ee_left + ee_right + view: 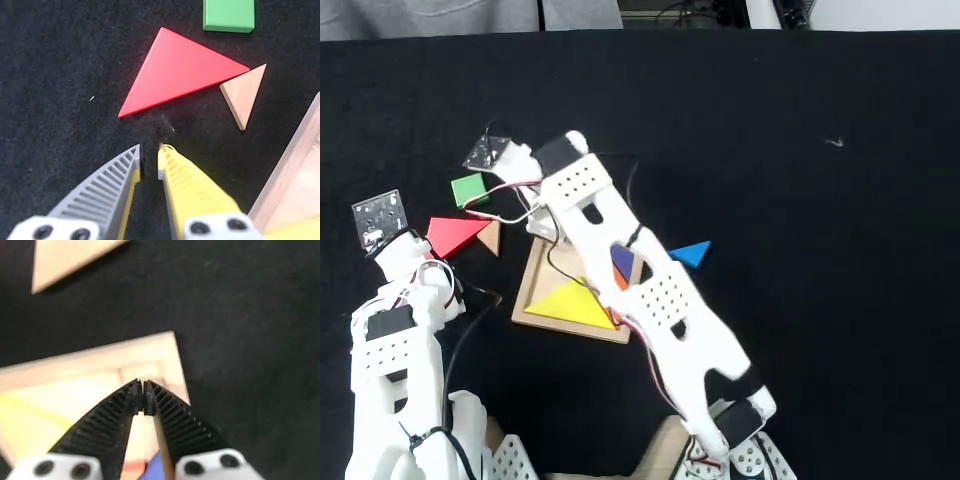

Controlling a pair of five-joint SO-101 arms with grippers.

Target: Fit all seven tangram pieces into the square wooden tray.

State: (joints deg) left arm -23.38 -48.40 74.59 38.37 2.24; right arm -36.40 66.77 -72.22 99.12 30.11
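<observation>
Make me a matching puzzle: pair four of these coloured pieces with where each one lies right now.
Things:
1. red triangle
2. yellow triangle
3. green square
4. light blue triangle

Places:
A. inside the wooden tray
B. on the black cloth, tip against the plain wooden triangle
C. on the cloth, across the tray from the red piece
D. on the cloth, just beyond the red piece, apart from it

Pairs: 1-B, 2-A, 3-D, 4-C
</observation>
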